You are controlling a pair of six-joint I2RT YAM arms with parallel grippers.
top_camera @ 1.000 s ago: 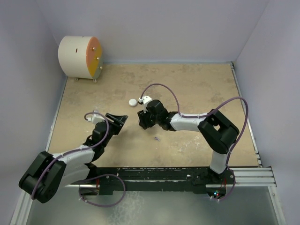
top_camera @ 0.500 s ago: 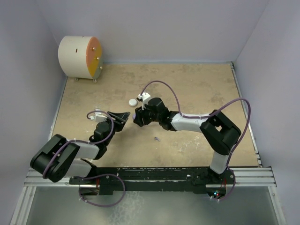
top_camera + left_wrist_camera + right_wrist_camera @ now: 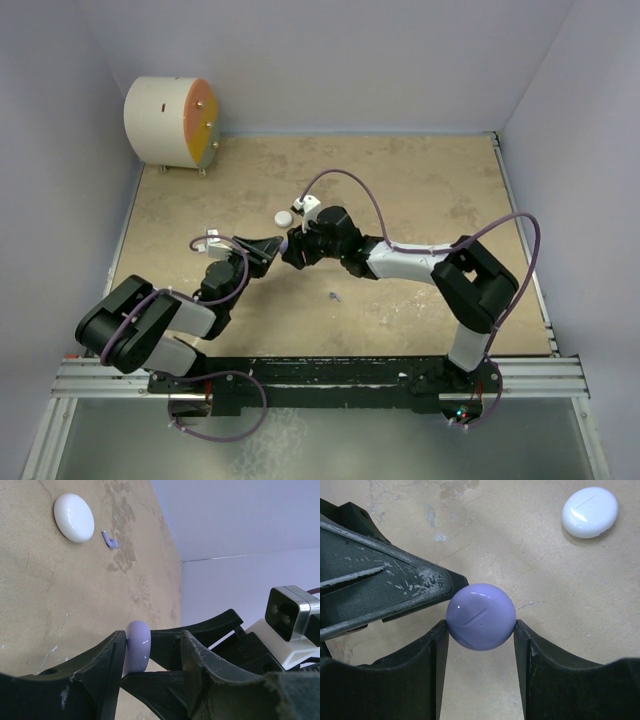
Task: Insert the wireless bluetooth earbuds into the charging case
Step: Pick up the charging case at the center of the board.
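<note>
My right gripper [image 3: 480,632] is shut on a round lilac charging case [image 3: 480,616], closed, held just above the table; it shows in the top view [image 3: 291,250] at mid-table. My left gripper [image 3: 152,642] is open and meets it from the left [image 3: 271,247]; one of its fingers [image 3: 107,655] touches the case [image 3: 137,645], the other stands apart. A lilac earbud [image 3: 111,540] lies beside a closed white case [image 3: 74,511]. A small lilac earbud [image 3: 335,296] lies on the table in front of the right arm. No white earbuds are in view.
The white case also shows in the top view [image 3: 283,218] and the right wrist view [image 3: 590,511], just behind the grippers. A white and orange drum [image 3: 172,122] stands at the back left corner. Walls enclose the table on three sides.
My left arm has folded in and its gripper has moved right and up to the case. My right gripper has moved left with the lilac case to meet it.
</note>
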